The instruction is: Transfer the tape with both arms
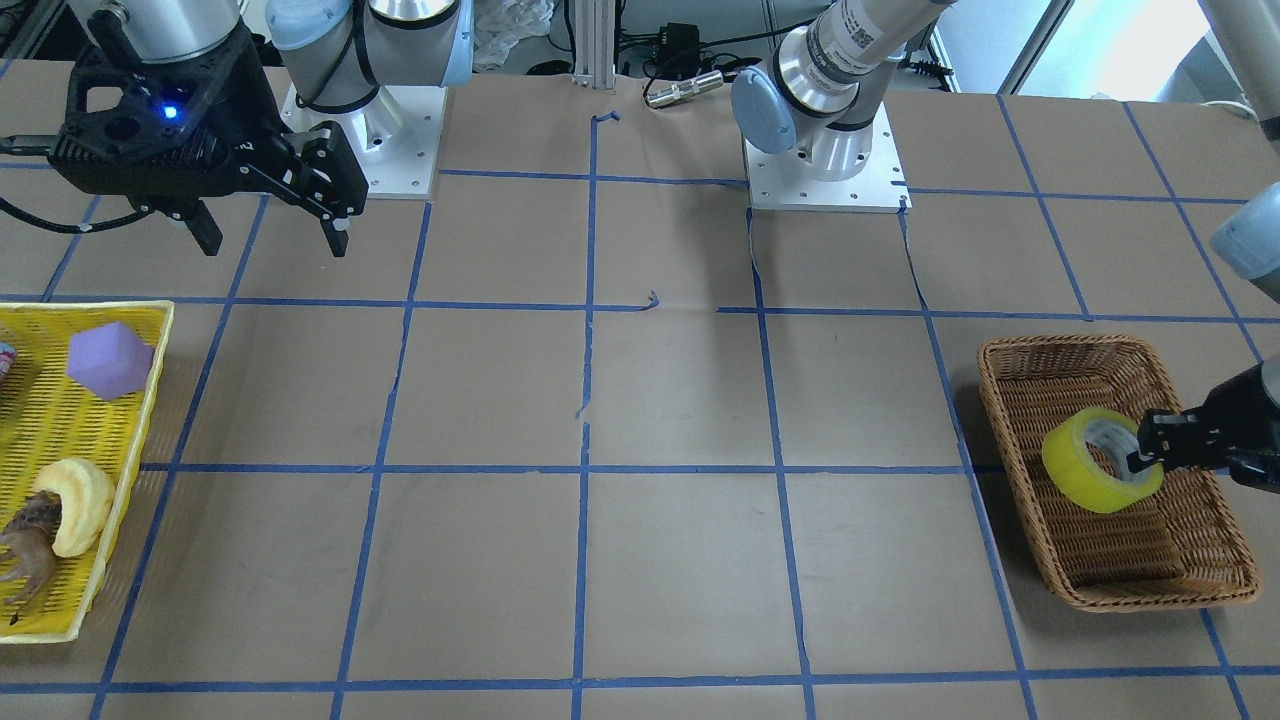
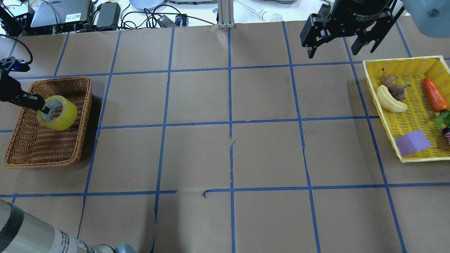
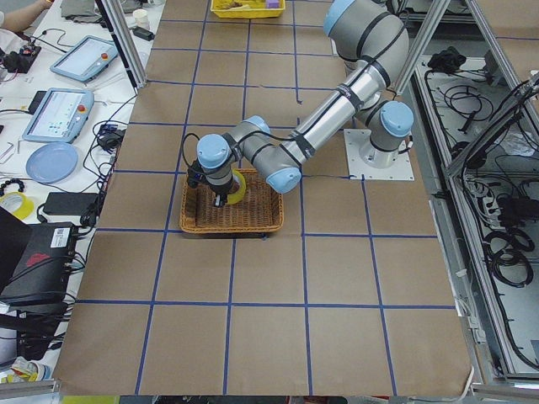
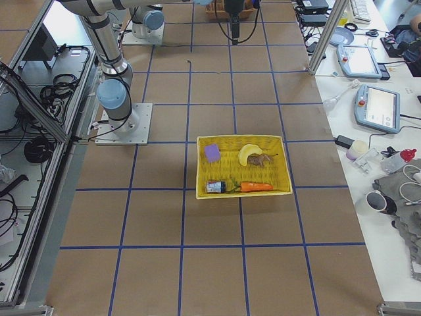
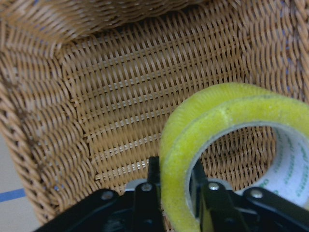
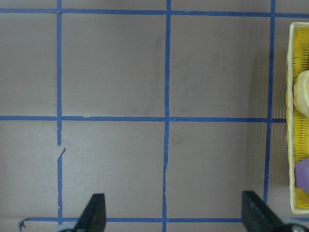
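Observation:
The yellow tape roll (image 1: 1098, 460) hangs just above the brown wicker basket (image 1: 1060, 370), held by its rim. My left gripper (image 1: 1143, 455) is shut on the roll's wall. In the overhead view the tape (image 2: 59, 113) sits over the basket (image 2: 70, 140), with the left gripper (image 2: 41, 106) at its near rim. The left wrist view shows the tape (image 5: 212, 125) pinched between my fingers (image 5: 145, 193), with the basket floor (image 5: 125, 96) behind. My right gripper (image 1: 270, 235) is open and empty, high above the table near its base; it also shows in the overhead view (image 2: 332, 47).
A yellow mesh tray (image 2: 383, 116) at the table's right holds a banana (image 2: 390, 100), an animal figure (image 2: 395, 88), a carrot (image 2: 435, 94) and a purple block (image 2: 413, 142). Blue tape lines grid the brown table.

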You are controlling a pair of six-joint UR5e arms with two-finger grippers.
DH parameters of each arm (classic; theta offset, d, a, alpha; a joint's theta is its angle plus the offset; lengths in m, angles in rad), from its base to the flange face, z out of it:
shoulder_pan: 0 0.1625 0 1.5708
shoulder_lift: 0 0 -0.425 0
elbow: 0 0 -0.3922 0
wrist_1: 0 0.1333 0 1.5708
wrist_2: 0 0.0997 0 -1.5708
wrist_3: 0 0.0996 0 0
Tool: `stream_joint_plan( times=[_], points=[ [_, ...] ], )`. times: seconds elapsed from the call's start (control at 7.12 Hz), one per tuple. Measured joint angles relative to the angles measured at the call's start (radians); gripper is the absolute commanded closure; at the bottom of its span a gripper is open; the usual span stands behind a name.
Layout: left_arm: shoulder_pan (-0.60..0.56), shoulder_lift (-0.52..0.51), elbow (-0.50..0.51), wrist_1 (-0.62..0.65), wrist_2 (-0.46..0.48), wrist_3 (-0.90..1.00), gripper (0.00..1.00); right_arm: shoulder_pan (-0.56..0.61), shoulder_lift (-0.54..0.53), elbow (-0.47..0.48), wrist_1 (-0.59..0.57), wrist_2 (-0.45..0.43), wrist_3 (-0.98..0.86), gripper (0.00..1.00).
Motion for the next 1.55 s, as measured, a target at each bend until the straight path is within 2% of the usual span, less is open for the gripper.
stream_joint_plan(
  times=[0.28, 0.56, 0.84, 1.12, 1.4, 1.55],
  points=[
    [-0.005, 0.023, -0.003, -0.002, 0.001, -0.026, 0.00, 0.001, 0.000, 0.000, -0.001, 0.001, 0.000, 0.00],
    [-0.063, 0.108, 0.002, -0.099, -0.005, -0.147, 0.00, 0.001, 0.001, -0.001, -0.001, 0.000, -0.001, 0.00],
    [-0.217, 0.229, 0.005, -0.213, 0.005, -0.417, 0.00, 0.001, 0.000, -0.002, -0.001, 0.001, -0.002, 0.00],
    [-0.447, 0.318, 0.007, -0.247, 0.062, -0.696, 0.00, 0.001, 0.000, -0.002, -0.001, 0.001, -0.002, 0.00],
    [-0.628, 0.346, 0.030, -0.274, 0.078, -0.878, 0.00, 0.001, 0.001, -0.002, -0.001, 0.001, -0.002, 0.00],
    [-0.670, 0.360, 0.056, -0.315, 0.069, -0.907, 0.00, 0.001, 0.000, -0.002, -0.001, 0.001, -0.002, 0.00]
  ],
)
